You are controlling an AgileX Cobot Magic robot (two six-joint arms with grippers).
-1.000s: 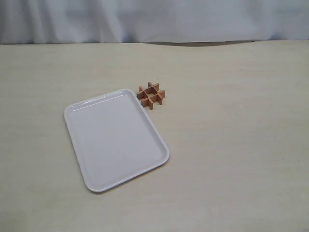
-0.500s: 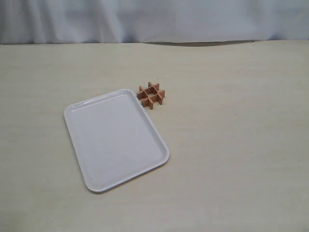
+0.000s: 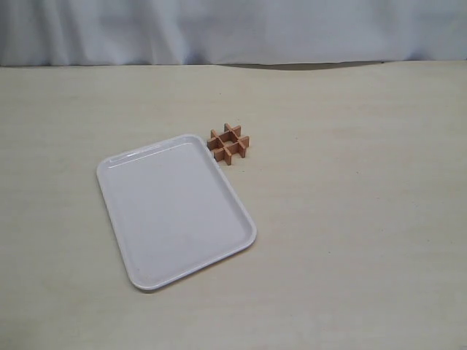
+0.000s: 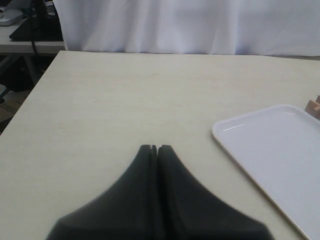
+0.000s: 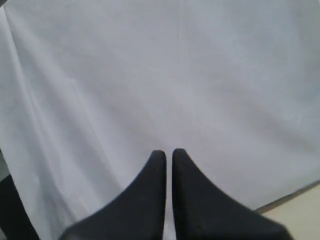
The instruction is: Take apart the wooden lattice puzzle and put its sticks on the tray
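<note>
The wooden lattice puzzle [image 3: 228, 144], a small reddish-brown hash-shaped grid, stands whole on the table just off the far right corner of the tray [image 3: 146, 255]. The white tray lies flat with nothing on it. In the left wrist view the tray [image 4: 235, 137] shows at one side, and a sliver of the puzzle [image 4: 315, 106] peeks in at the frame edge. My left gripper [image 4: 154, 147] is shut with nothing in it, over bare table well short of the tray. My right gripper [image 5: 169, 152] is shut, faces the white curtain and holds nothing. Neither arm shows in the exterior view.
A white curtain [image 3: 233, 29] hangs along the far edge of the pale table [image 3: 350, 219]. In the left wrist view the table's side edge [image 4: 30, 95] drops off toward a dark stand and another desk [image 4: 25, 30].
</note>
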